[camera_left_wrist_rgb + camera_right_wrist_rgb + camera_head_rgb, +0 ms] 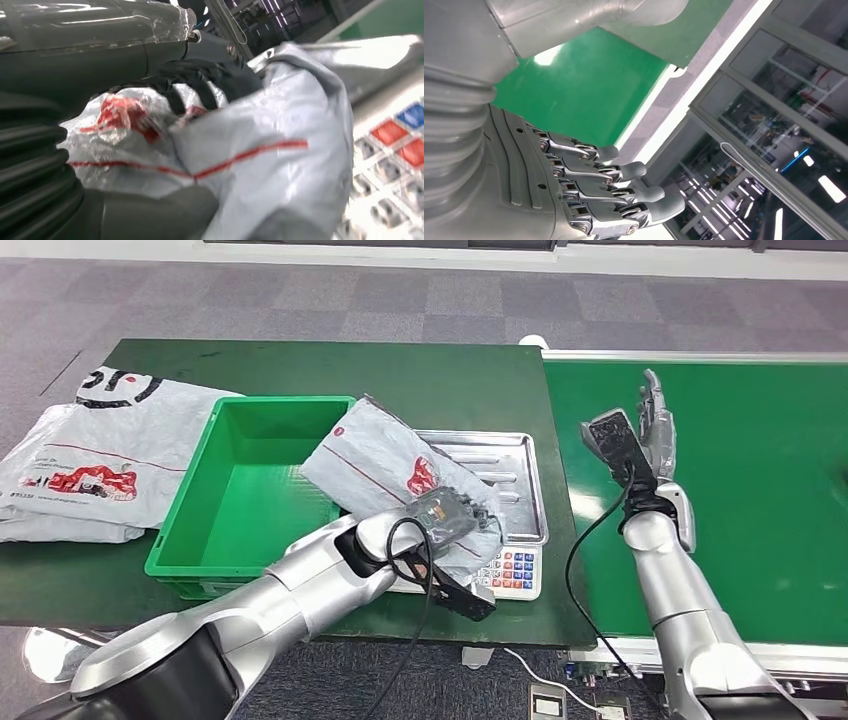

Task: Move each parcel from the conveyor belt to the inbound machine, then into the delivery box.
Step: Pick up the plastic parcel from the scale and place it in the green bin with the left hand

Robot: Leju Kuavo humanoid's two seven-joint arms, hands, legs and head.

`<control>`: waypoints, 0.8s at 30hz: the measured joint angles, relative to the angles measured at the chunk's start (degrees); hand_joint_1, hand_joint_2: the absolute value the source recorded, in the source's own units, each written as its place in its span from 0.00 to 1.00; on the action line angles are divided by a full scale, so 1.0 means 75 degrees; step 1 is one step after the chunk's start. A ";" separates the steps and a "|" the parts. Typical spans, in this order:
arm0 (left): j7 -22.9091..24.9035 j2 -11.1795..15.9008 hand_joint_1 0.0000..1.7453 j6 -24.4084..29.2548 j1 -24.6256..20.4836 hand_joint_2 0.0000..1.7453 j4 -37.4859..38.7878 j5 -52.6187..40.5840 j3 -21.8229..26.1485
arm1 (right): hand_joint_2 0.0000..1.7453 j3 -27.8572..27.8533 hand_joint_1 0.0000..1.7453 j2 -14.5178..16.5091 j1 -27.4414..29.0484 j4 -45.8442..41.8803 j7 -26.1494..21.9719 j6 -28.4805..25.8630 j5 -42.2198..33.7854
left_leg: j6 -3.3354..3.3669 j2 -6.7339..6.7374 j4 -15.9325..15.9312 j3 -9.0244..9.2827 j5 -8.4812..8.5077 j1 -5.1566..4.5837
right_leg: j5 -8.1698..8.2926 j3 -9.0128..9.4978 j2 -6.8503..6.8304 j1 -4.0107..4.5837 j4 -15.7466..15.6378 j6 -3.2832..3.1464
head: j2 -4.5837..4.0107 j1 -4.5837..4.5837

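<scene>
Both arms [300, 585] are clad in smooth silver shells, with dark segments at the joints. A black cable [590, 540] is looped along each forearm, and a dark camera module [615, 435] is mounted at each wrist. A grey ribbed cover [454, 145] is fitted behind the right hand [589, 185], whose metal-linked fingers [624, 172] are capped with grey pads.

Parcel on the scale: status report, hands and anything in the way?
Left hand grips grey parcel, tilted over scale tray, one end over the green box rim. Right hand open above conveyor belt, holding nothing. Nothing blocks the box.
</scene>
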 joint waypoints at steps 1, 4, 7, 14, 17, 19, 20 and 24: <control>0.0000 0.0000 1.00 -0.0025 0.0007 1.00 0.0014 -0.0031 -0.0051 | 1.00 0.0000 0.00 -0.0014 0.0016 -0.0059 0.0015 0.0042 0.0006 | 0.0004 0.0000 0.0000 0.0000 0.0003 0.0000 | 0.0002 0.0001 -0.0002 0.0000 0.0000 0.0001 | 0.0000 0.0000; 0.0004 0.0002 1.00 -0.0063 0.0011 1.00 0.0042 -0.0080 -0.0146 | 1.00 0.0000 0.00 -0.0070 0.0038 -0.0190 0.0044 0.0157 0.0006 | 0.0010 0.0000 0.0000 0.0000 0.0011 -0.0001 | 0.0011 0.0003 -0.0002 -0.0001 0.0000 0.0008 | 0.0000 0.0000; 0.0016 0.0003 1.00 -0.0063 0.0004 1.00 0.0066 -0.0119 -0.0176 | 1.00 0.0000 0.00 -0.0115 0.0041 -0.0263 0.0052 0.0190 0.0002 | 0.0008 0.0004 0.0002 0.0002 0.0016 -0.0001 | 0.0023 0.0003 0.0005 -0.0002 -0.0001 0.0010 | 0.0000 0.0000; 0.0031 0.0014 1.00 -0.0001 0.0001 1.00 0.0104 -0.0157 -0.0196 | 1.00 0.0000 0.00 -0.0174 0.0052 -0.0315 0.0025 0.0259 -0.0046 | 0.0005 0.0004 0.0002 0.0005 0.0017 -0.0001 | 0.0024 0.0002 0.0010 0.0000 0.0000 0.0009 | 0.0000 0.0000; 0.0087 0.0036 1.00 0.0413 0.0017 1.00 0.0110 -0.0147 -0.0196 | 1.00 0.0000 0.00 -0.0203 0.0049 -0.0315 -0.0034 0.0289 -0.0101 | 0.0004 0.0004 0.0001 0.0004 0.0017 0.0000 | 0.0022 0.0001 0.0010 0.0001 0.0000 0.0008 | 0.0000 0.0000; 0.0215 0.0058 1.00 0.0911 0.0028 1.00 0.0112 -0.0136 -0.0196 | 1.00 0.0000 0.00 -0.0216 0.0049 -0.0315 -0.0055 0.0294 -0.0107 | 0.0004 0.0004 0.0001 0.0001 0.0017 0.0000 | 0.0022 -0.0004 0.0010 0.0001 0.0000 0.0008 | 0.0000 0.0000; 0.0326 0.0068 1.00 0.1218 0.0028 1.00 0.0107 -0.0136 -0.0194 | 1.00 0.0000 0.00 -0.0221 0.0050 -0.0315 -0.0061 0.0292 -0.0109 | 0.0004 0.0004 0.0001 -0.0001 0.0017 0.0000 | 0.0022 -0.0006 0.0010 0.0001 0.0000 0.0008 | 0.0000 0.0000; 0.0967 0.0122 1.00 0.2705 -0.0075 1.00 -0.0063 -0.0239 -0.0044 | 1.00 0.0000 0.00 -0.0231 0.0083 -0.0327 -0.0102 0.0283 -0.0115 | 0.0004 0.0002 0.0001 -0.0008 0.0018 -0.0001 | 0.0022 -0.0009 0.0008 -0.0001 0.0000 0.0009 | 0.0000 0.0000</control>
